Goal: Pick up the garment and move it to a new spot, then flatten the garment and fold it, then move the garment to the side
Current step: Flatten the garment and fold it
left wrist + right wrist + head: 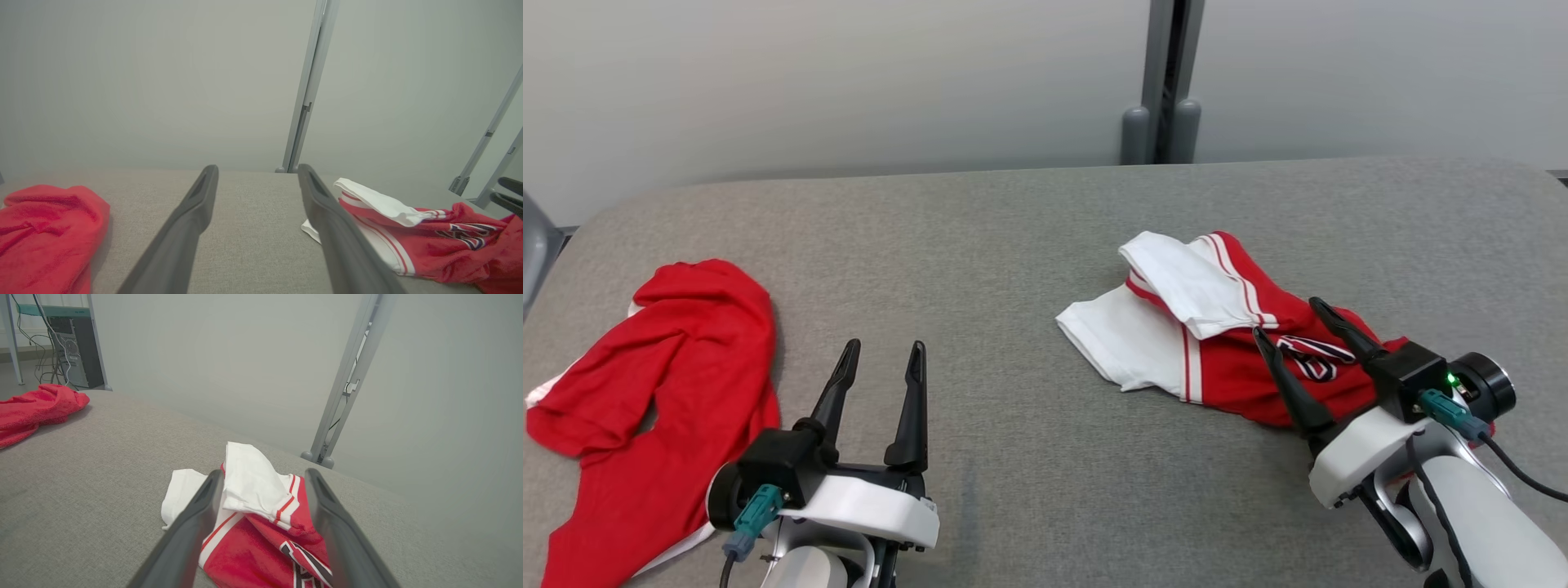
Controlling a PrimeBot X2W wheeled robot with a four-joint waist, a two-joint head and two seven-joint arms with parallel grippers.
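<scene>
**Shirt down near the right edge, both grippers free**

You have the red-and-white shirt lying bunched on the tabletop, toward its right edge, with one white part flopped over the red. Your right gripper hangs over the shirt's near side with fingers spread, gripping nothing. I judge it is placed to take a hem for flattening. Your left gripper sits spread and empty over bare tabletop by the near edge, clear of the plain red garment at the left edge.

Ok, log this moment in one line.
left end effector: open, empty | right end effector: open over red-and-white jersey, not holding it | red garment: crumpled, robot's left
</scene>
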